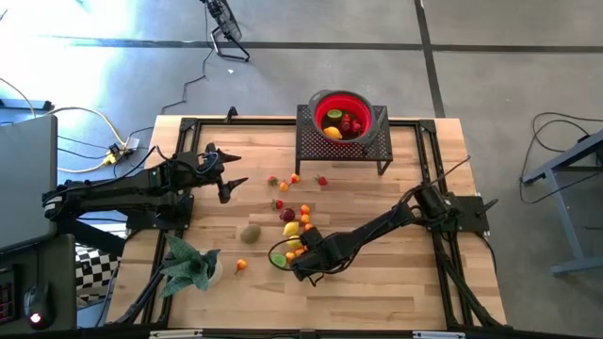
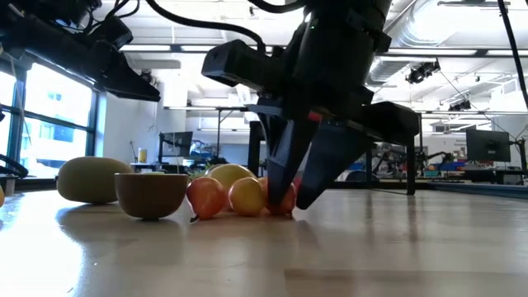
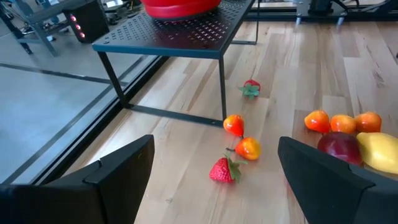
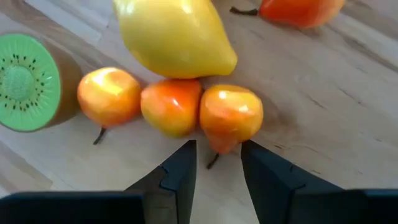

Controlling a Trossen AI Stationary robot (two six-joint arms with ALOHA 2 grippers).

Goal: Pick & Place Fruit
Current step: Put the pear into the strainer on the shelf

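Jaws of right gripper (image 4: 217, 163) astride small orange (image 4: 231, 116); bare wood beyond.

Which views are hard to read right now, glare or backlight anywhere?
High view: strong glare washes out the floor at upper left, table evenly lit. Low view: bright windows behind, so the right gripper is a dark silhouette. Right wrist view: close orange fruit and lemon look sharp.

The right gripper (image 2: 285, 202) hides one small orange (image 2: 282, 200) in the low view
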